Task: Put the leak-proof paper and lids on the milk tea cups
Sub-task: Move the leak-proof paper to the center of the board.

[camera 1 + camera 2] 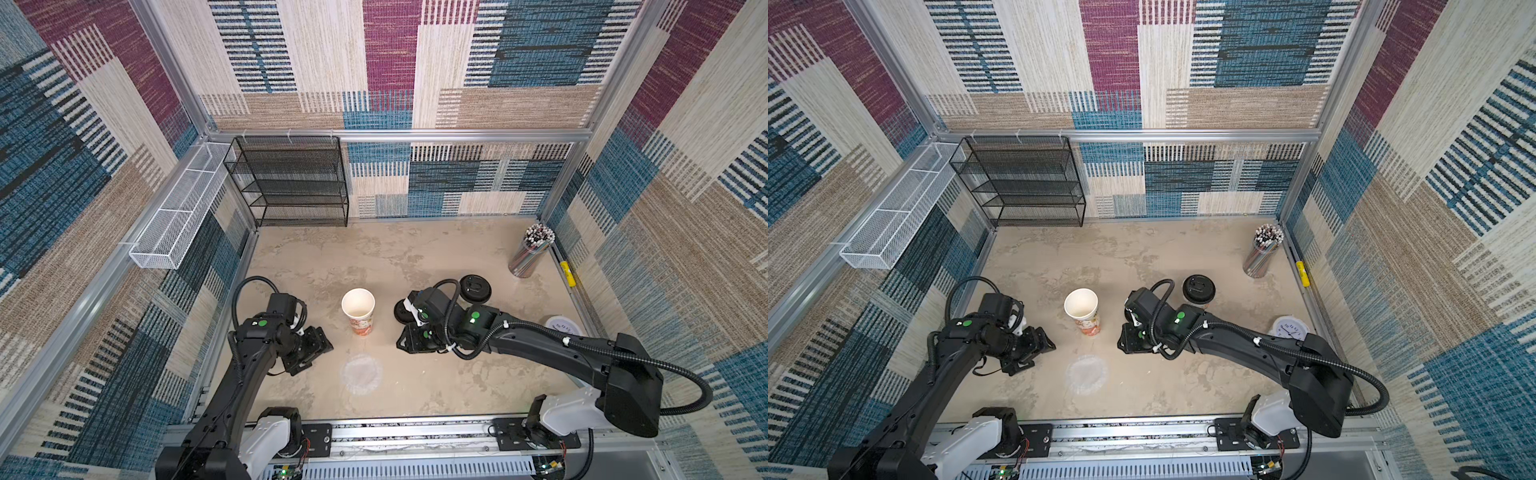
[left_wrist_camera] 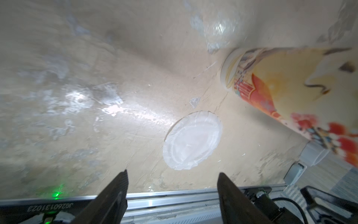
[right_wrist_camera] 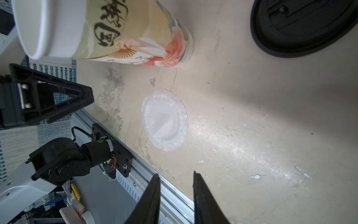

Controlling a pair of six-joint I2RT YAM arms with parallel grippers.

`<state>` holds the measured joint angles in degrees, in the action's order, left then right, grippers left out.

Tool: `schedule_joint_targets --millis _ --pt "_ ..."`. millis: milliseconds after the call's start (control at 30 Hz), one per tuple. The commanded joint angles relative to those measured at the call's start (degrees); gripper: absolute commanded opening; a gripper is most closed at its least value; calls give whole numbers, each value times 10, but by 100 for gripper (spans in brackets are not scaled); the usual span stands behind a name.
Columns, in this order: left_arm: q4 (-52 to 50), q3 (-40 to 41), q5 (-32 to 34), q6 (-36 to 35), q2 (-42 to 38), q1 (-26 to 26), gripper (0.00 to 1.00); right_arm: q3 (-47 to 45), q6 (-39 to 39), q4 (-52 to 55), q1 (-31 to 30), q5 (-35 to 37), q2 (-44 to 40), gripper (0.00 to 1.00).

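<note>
I find my surface mottled beige and scuffed. At centre frame in both top views, one milk tea cup stands upright, mouth open. Just below it and apart, one leak-proof paper lies flat. A black lid lies right of the cup. A tumbler of straws stands further right and higher. A black mesh rack stands above and left.

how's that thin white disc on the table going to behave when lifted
Probably floppy: the leak-proof paper looks thin and translucent, with a crinkled edge. Likely very light, so a push may just slide it. It lies flat on the table, so catching an edge may be hard.
</note>
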<state>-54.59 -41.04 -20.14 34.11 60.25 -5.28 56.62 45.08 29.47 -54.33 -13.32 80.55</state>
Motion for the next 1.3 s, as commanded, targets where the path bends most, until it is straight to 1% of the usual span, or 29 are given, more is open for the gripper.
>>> schedule_joint_targets --millis 0,100,167,300,433,567,633,700,900,1067,1267 --pt "100 31 -19 35 31 -35 75 -25 21 -40 -2 8 -24 33" --pt "151 41 -8 60 56 -69 75 -48 23 -43 -2 5 -42 33" --pt "173 41 3 62 73 -85 76 -60 24 -47 -2 1 -51 33" --pt "195 50 25 49 107 -95 77 -81 24 -55 -2 -5 -67 33" --pt "217 63 48 50 114 -106 77 -100 23 -63 -2 -11 -74 33" --pt "238 92 32 68 120 -136 77 -112 20 -85 -2 -24 -66 33" --pt "242 105 31 82 111 -163 77 -117 17 -101 -2 -30 -60 33" --pt "238 118 45 104 97 -191 76 -131 21 -133 -2 -37 -59 34" --pt "238 166 59 168 38 -246 73 -154 35 -188 -3 -42 -28 36" --pt "241 195 63 202 6 -274 70 -153 48 -222 -13 -36 16 40" --pt "242 193 67 212 14 -294 68 -145 58 -247 -26 -20 73 44"
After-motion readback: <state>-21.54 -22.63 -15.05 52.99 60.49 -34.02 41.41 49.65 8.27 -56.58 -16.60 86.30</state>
